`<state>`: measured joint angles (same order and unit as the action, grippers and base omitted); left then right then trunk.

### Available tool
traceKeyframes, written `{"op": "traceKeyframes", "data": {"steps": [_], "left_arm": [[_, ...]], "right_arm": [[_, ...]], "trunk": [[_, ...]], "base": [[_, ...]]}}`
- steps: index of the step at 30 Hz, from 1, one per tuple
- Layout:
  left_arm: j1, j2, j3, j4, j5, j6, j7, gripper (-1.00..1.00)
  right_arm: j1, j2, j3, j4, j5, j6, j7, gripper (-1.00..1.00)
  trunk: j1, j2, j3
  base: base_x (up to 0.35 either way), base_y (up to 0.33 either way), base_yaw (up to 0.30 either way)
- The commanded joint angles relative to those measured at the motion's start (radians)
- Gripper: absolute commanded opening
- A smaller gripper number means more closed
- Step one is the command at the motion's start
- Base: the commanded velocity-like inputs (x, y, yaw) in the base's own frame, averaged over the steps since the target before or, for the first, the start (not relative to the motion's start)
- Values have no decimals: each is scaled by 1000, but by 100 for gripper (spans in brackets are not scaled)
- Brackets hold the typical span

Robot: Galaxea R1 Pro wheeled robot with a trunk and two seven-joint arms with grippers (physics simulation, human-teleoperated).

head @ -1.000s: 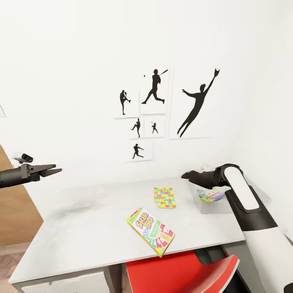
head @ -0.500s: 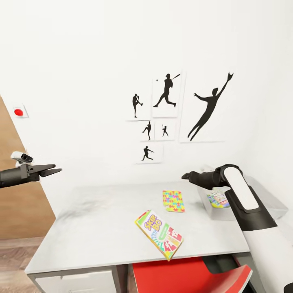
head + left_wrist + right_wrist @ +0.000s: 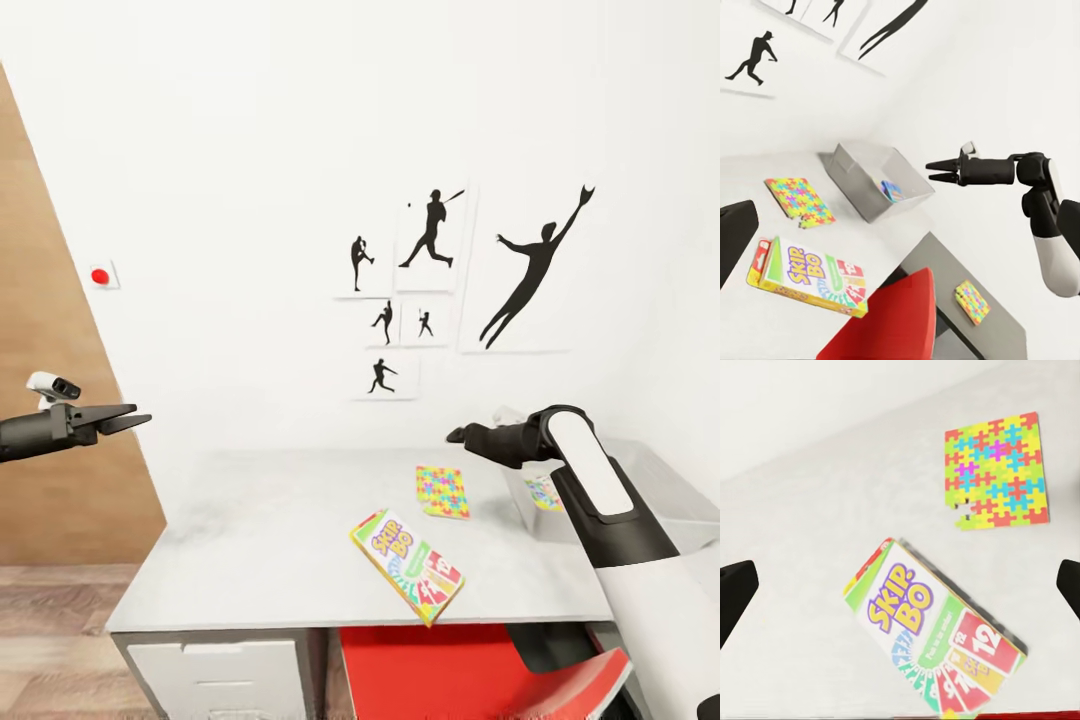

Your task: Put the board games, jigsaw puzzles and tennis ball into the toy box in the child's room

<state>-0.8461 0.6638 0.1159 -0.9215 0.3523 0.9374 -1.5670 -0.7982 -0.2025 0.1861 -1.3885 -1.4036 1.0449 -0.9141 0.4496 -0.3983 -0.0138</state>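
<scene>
One SKIP-BO box [image 3: 406,566] sits at the table's [image 3: 250,540] front edge below the empty, wide-open right gripper [image 3: 457,434], one puzzle square [image 3: 443,491] just beyond, the toy box [image 3: 690,505] alongside; left gripper [image 3: 136,418] open, empty.

The long pale grey-white table [image 3: 270,520] stands against the white wall bearing black silhouette sport prints [image 3: 440,275]. A flat green-edged SKIP-BO game box [image 3: 406,566] lies at the table's front edge, one corner projecting past it. A thin multicolour jigsaw puzzle square [image 3: 443,491] lies behind it, nearer the wall edge. The shallow pale grey toy box [image 3: 660,495] sits at the table's right end, with a colourful item inside. The left gripper [image 3: 138,420], fingers wide apart, hangs off the table's left end; the right gripper [image 3: 453,434] is above the table beside the toy box. A red chair [image 3: 470,675] stands below the front edge.
</scene>
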Motion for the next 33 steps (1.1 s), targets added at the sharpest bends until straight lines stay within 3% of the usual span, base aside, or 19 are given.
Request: {"op": "traceKeyframes", "data": {"steps": [1,33], "left_arm": [[-1,0,-1,2,1,11,-4,100],[-1,0,-1,36,-1,4,-4,100]], "right_arm": [[-1,0,2,0,-7,2,-10,100],[-3,1,9,85,-3,-1,-14,100]], "trunk": [[0,-2,-1],[0,-2,-11]], "base": [[-105,0,33],[-12,20,4]]}}
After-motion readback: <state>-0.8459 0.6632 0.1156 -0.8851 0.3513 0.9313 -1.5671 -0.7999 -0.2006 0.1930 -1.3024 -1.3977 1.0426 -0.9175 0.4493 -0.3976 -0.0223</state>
